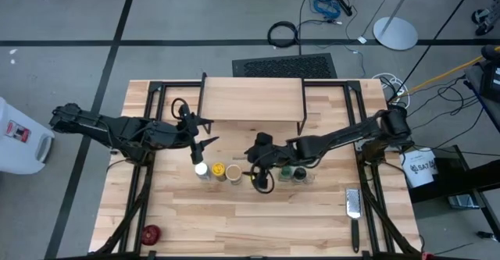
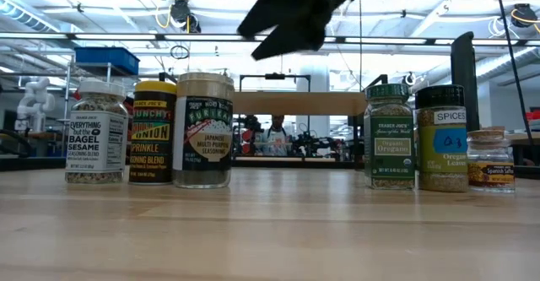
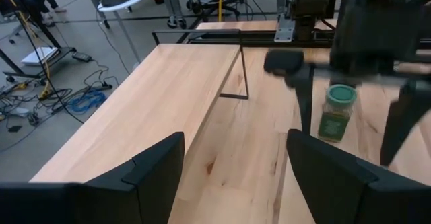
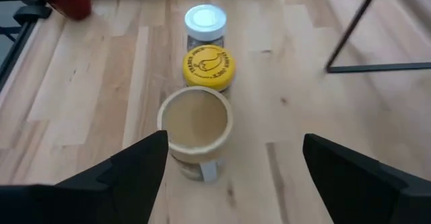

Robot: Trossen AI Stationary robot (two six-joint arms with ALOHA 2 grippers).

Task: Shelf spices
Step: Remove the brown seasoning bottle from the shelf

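Observation:
Six spice jars stand upright on their bases in a row across the table's middle. At the left are a white-capped jar (image 2: 96,133), a yellow one (image 2: 154,133) and a tan-lidded one (image 4: 195,126). To the right stand a green-lidded jar, a black-lidded one and a small jar (image 2: 490,159). The shelf (image 1: 251,100), a wood plank on thin black legs, stands at the far middle. My right gripper (image 4: 232,177) hangs open above the row, just right of the tan jar. My left gripper (image 1: 208,132) waits open in the air by the shelf's left end.
A small red round object (image 1: 150,233) lies near the front left corner. A flat metal grater with a black handle (image 1: 353,205) lies at the front right. One black shelf leg (image 4: 363,42) stands just beyond the jar row. Bare wood stretches along the near edge.

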